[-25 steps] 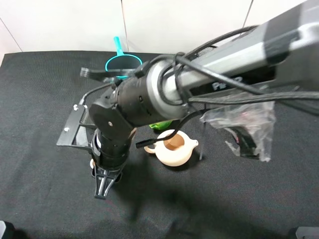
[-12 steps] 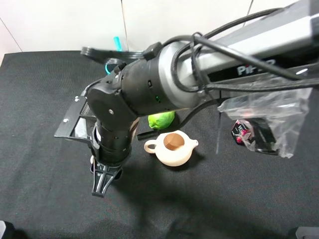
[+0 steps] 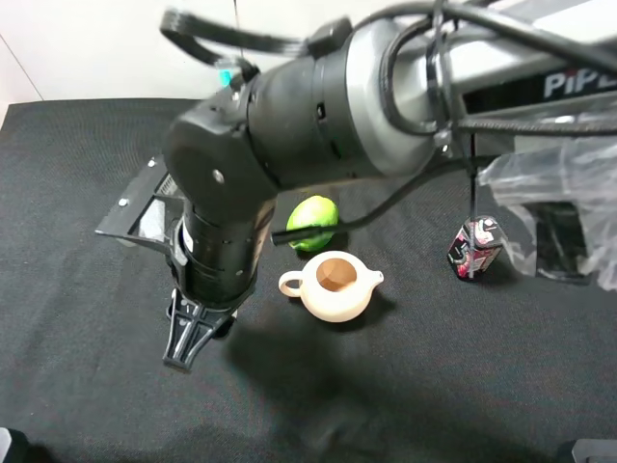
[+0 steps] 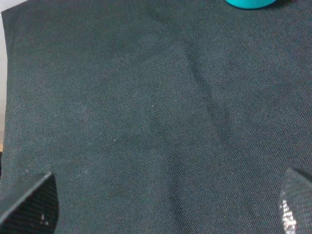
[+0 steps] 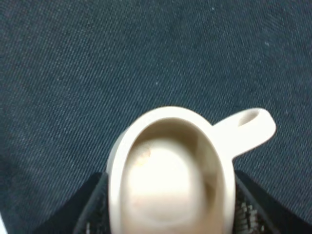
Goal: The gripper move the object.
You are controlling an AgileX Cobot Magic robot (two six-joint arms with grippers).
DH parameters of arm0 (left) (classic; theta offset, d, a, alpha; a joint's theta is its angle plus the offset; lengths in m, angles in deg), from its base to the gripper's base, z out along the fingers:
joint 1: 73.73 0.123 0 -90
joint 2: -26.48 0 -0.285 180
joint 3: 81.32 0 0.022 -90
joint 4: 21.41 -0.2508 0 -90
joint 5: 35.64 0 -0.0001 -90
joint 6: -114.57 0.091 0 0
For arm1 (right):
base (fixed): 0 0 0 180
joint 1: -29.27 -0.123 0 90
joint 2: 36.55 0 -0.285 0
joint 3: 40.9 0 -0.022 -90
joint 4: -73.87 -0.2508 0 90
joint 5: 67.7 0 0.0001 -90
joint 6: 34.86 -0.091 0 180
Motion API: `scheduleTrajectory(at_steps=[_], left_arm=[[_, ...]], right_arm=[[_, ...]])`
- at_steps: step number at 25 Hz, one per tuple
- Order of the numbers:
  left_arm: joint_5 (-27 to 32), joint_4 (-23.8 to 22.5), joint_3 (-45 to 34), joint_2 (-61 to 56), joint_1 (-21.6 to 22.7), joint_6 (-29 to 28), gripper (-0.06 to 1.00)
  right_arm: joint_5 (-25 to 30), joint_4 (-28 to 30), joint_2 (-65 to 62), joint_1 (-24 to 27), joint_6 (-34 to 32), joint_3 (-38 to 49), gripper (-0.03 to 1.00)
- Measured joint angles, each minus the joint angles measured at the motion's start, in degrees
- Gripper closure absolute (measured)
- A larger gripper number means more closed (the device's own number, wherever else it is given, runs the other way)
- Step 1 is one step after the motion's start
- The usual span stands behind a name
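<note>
**A:** What does the cup (image 5: 165, 161) look like?

**B:** It's small, cream-beige and glazed, with an oval mouth. A tiny looped handle (image 5: 248, 127) juts from one side. The inside is pale, with a faint brownish mark near the rim.

**A:** Where is it?

**B:** It sits between the jaws of the right gripper (image 5: 169, 195). A black finger (image 5: 92, 207) presses on each flank, so the jaws are clamped on the cup. The handle pokes out past one finger. Only the black cloth of the desk (image 5: 73, 58) shows beyond.

**A:** Does the high camera show it too?

**B:** Hardly. There the gripper points down at the desk, and the bulky arm (image 3: 289, 125) covers the wrist and the space between the jaws. I can't tell whether the cup touches the cloth or hangs just above it.

**A:** What lies around the jaws?

**B:** A teapot (image 3: 333, 287) stands off to one side, apart from them. A lime (image 3: 313, 222) is just beyond it. A teal thing lies behind the jaws, partly hidden by the arm.

**A:** And the left gripper (image 4: 163, 207)?

**B:** Its jaws stand wide apart, with nothing between them but bare cloth. Only the two fingertips (image 4: 29, 204) show, cut off at the frame's corners. Far ahead of those jaws there is a teal edge (image 4: 251, 3), also cut off, and too little of it shows to name it.
</note>
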Motion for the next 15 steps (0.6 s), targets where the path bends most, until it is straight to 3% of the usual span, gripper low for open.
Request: scheduleTrajectory(at_steps=[15], left_arm=[[0.0, 0.0, 0.0, 0.0, 0.0, 0.0, -0.01]], right_arm=[[18.7, 1.4, -0.1, 0.2, -7.5, -16.1, 0.59]])
